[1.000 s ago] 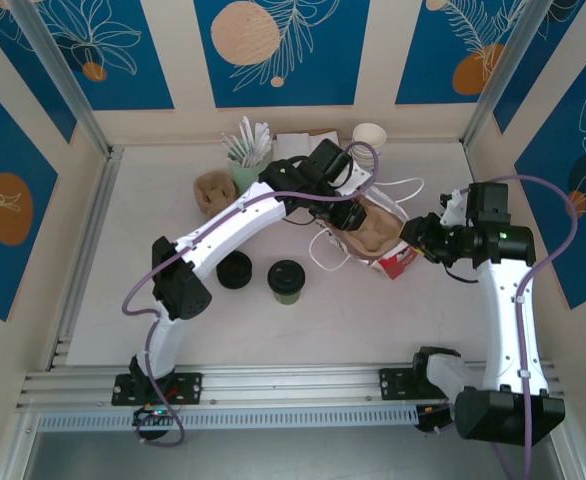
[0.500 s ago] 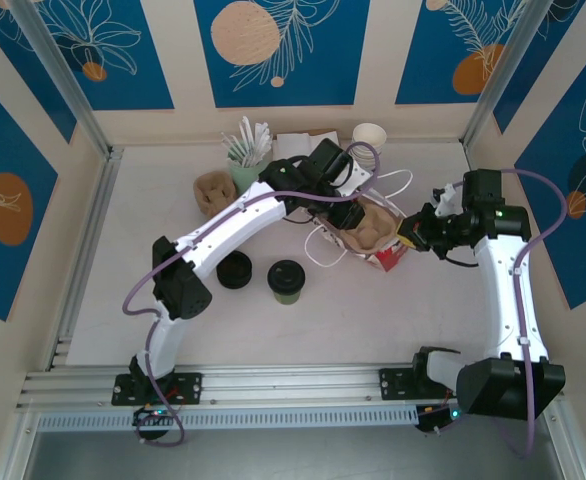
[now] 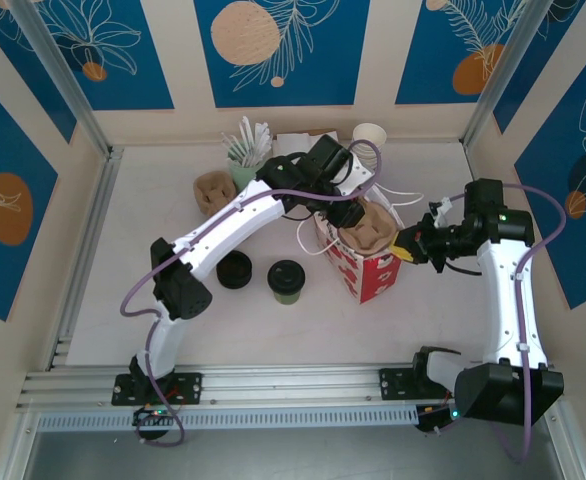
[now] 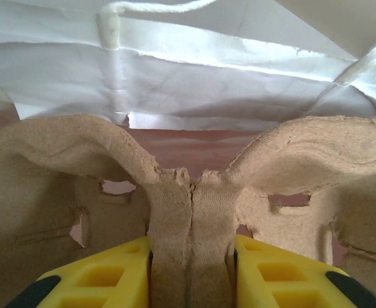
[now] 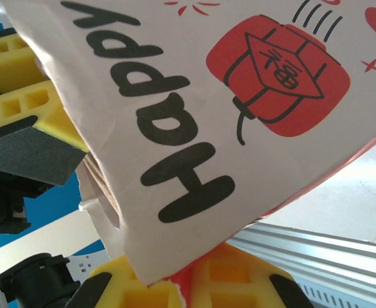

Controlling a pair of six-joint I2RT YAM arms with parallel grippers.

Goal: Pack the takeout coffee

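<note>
- Top view: my left gripper [image 3: 356, 222] reaches over the table [image 3: 153, 220] into the open mouth of the red paper bag [image 3: 368, 272].
- Its jaws are hard to read from up here. A pulp cup carrier [image 3: 373, 232] sits in the bag's mouth right at them.
- My right gripper [image 3: 405, 250] is against the bag's right-hand edge.
- The takeout coffee [image 3: 287, 281] stands upright on the table, lid on, outside the bag and to its left. It is apart from both of my grippers.
- A black disc [image 3: 235, 270] lies just beside the coffee on its left. A mint cup with white sticks [image 3: 243, 160] stands at the back, by my left arm.
- Left wrist view: my left gripper [image 4: 191, 269] has its jaws pinching the carrier's [image 4: 66, 167] central ridge. One yellow finger [image 4: 111, 276] presses on each side.
- Beyond the carrier is the bag's white inner wall [image 4: 207, 70], with its cord handles.
- Right wrist view: my right gripper [image 5: 188, 289] has its jaws pressed together on the upper edge of the bag [image 5: 194, 115].
- The printed wall, with black lettering and a red lantern, slants across the frame.
</note>
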